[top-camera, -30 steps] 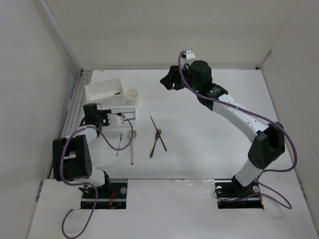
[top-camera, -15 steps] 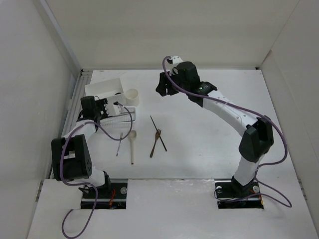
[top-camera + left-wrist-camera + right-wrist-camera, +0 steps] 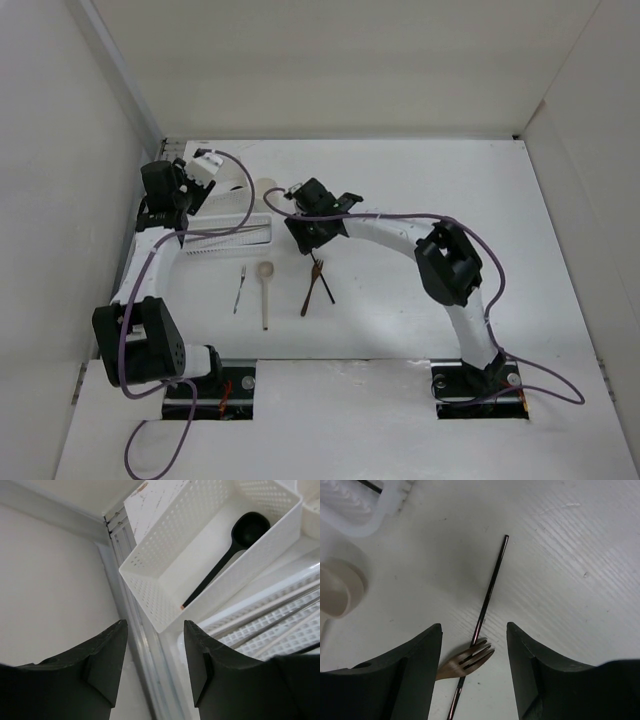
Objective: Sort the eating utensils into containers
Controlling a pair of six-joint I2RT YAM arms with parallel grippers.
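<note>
Top external view: four loose utensils lie left of centre on the table point(image 3: 470, 200), all well inside its edges.
Chopstick: the dark chopstick point(image 3: 490, 590) lies slantwise and crosses the tines of the brown wooden fork point(image 3: 470, 660).
Other loose pieces: the pale wooden spoon point(image 3: 265, 295) and the small metal fork point(image 3: 240, 288) lie to the left, near each other but apart, both lengthwise toward the near edge.
Dark spoon: in the left wrist view the dark spoon point(image 3: 225, 555) lies aslant inside the rectangular box point(image 3: 165, 555), its bowl at the far end and its handle tip by the near wall.
Containers: the box sits at the far left, close to the table's left edge rail. The ribbed tray point(image 3: 235, 232) lies just beside it on the near side, with slim sticks along its ribs. The cream cup point(image 3: 266, 187) stands near the tray's far right corner.
Right claw: the right claw point(image 3: 473, 626) is spread and holds nothing, poised over the chopstick where it meets the fork tines, one finger on each side.
Left claw: the left claw point(image 3: 155, 625) is spread and empty, above the left rail by the box's near corner, close to the side wall point(image 3: 60, 150).
Open room: white table surface runs from the brown fork out to the right wall and back to the far wall.
</note>
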